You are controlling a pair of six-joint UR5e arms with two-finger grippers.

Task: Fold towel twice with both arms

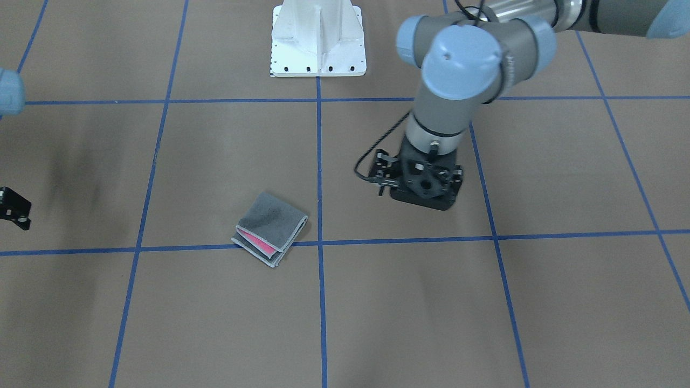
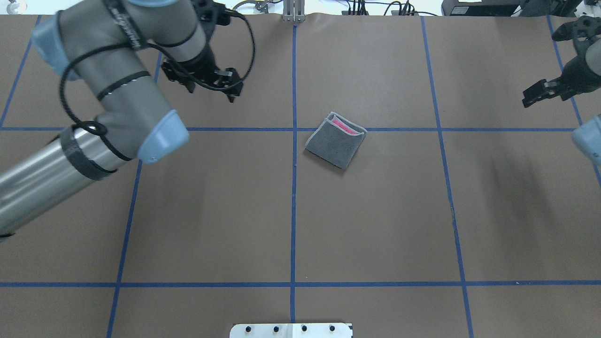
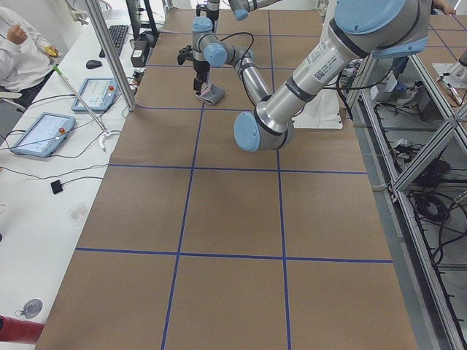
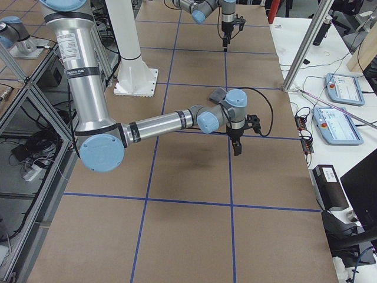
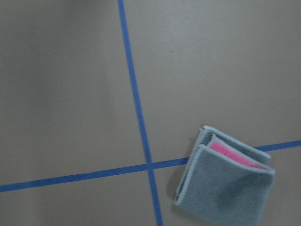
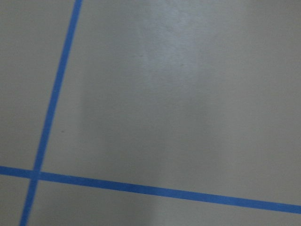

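Step in hand: the small square terry towel (image 2: 335, 141), dark grey outside with light grey stitched edging, is lying as a compact packet. A sliver of pink is showing between its layers at the open edge. I am judging both folds done and the task at its close.
Towel's place: it is resting flat on the brown paper tabletop (image 2: 375, 225), just right of the middle blue tape line. Its far corner is lying over the far cross line, and nothing is touching it.
Left pincer: the black left pincer (image 1: 426, 183) is hanging over the tabletop well left of the towel and carrying nothing. Its jaws are standing open, but I cannot tell how wide.
Right pincer: the black right pincer (image 2: 547, 91) is hovering at the far right edge, well apart from the towel and empty. I cannot tell its opening either.
Next move: I am judging that only clearing remains, with both arms lifting off without brushing the loose top layer. A quick check of edge alignment is also worth making.
Count: one towel, two pincers and two silver-grey arms with light blue caps, the left arm (image 2: 117, 94) and the right arm (image 4: 153, 125). One white bolted pedestal (image 1: 318, 37) is standing at the near edge.
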